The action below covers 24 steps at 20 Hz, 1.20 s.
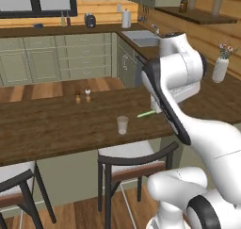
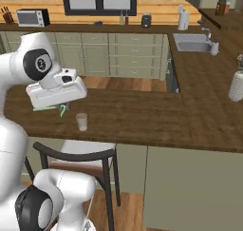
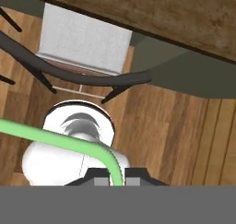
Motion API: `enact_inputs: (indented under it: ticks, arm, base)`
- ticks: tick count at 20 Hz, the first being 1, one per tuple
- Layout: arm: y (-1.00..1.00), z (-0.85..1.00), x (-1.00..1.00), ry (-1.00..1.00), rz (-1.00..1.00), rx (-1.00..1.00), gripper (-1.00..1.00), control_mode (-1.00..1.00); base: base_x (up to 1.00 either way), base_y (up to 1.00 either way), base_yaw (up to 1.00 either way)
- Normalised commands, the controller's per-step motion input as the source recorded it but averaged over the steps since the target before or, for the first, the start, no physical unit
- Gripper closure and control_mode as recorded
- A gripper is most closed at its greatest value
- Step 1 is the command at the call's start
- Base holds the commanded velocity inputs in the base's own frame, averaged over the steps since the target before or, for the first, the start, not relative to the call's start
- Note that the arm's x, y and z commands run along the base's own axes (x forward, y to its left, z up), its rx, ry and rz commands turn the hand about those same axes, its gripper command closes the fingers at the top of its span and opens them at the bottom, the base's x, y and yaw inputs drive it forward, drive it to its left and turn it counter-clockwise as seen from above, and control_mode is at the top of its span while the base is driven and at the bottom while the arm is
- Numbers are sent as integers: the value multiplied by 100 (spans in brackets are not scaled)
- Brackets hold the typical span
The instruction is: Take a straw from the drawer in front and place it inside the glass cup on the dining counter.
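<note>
My gripper is shut on the light-green straw, which bends just above the fingertips and runs off to the left. The hand hangs over the near edge of the dining counter. In the left base view the straw sticks out from behind my arm, just right of the glass cup and a little above it. In the right base view the gripper and the straw sit left of the cup, which stands upright and empty. The drawer is out of view.
Two small shakers stand further back on the counter. A white vase with flowers stands at the right. Black-framed stools are tucked under the counter's near edge. A sink lies in the back counter.
</note>
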Motion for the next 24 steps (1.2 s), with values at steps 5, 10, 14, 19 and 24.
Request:
enact_inputs:
  ticks: [5,10,14,19,24]
  arm:
    - [3,14,71,-1,0,-48,100,-100]
    - [0,0,96,7,0,-44,100,-100]
    - [5,-4,77,14,0,-32,100,-100]
    - [38,-23,68,15,0,-19,100,-100]
    - [52,-31,60,13,0,-12,100,-100]
  base:
    - [0,0,0]
    - [0,0,0]
    - [0,0,0]
    - [0,0,0]
    - [0,0,0]
